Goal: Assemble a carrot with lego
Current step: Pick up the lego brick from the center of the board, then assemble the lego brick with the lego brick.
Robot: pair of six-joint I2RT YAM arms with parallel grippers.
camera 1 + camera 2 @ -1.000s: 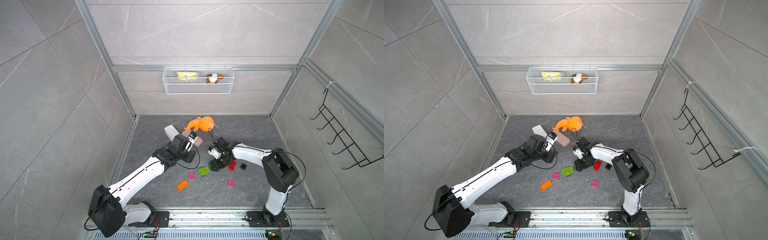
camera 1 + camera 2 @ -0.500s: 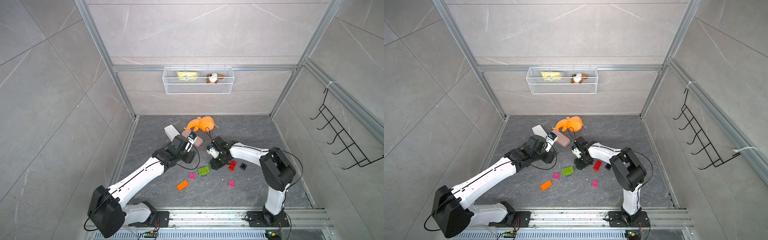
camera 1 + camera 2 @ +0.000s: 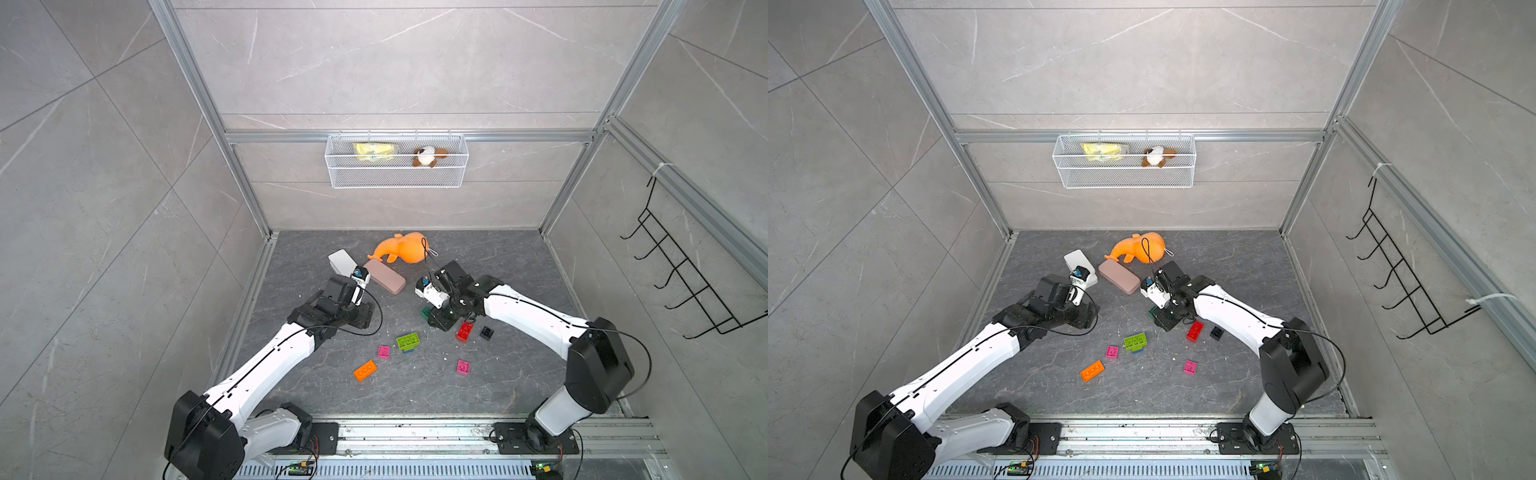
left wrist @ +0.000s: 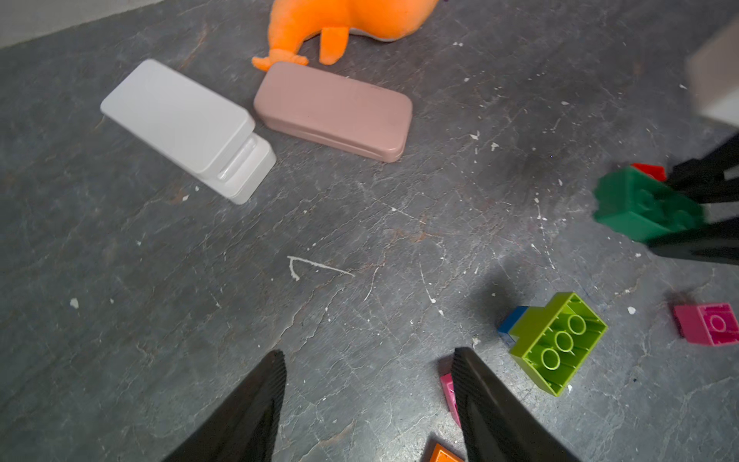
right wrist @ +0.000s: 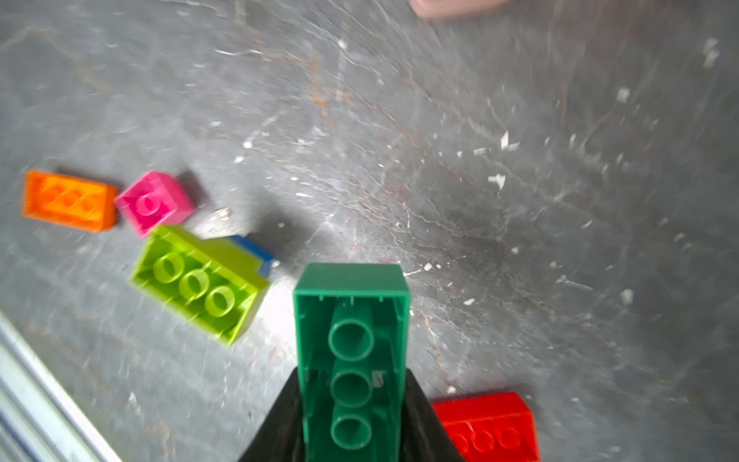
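While gripped, green brick (image 5: 352,288) shows tubes (image 5: 351,340).

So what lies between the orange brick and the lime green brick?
A small pink brick sits between the orange brick and the lime green brick, shown in both top views.

Dark grey stone counter (image 3: 498,386), scuffed, white flecks and scratches; orange plush animal (image 3: 405,248) lying near the back wall; flat pink case (image 3: 384,276) just in front of it, plush tail tip at the case's corner, contact unclear; flat white case (image 3: 341,262) beside the pink one, not touching; left wrist view shows its top part sitting shifted over a lower white part; white wire basket (image 3: 397,176) hung on the back wall, holding a yellow packet (image 3: 374,151) and a small brown-and-white plush (image 3: 430,156); black wire hook rack (image 3: 685,261) on the side wall; metal rail (image 3: 415,432) along the counter's front edge.
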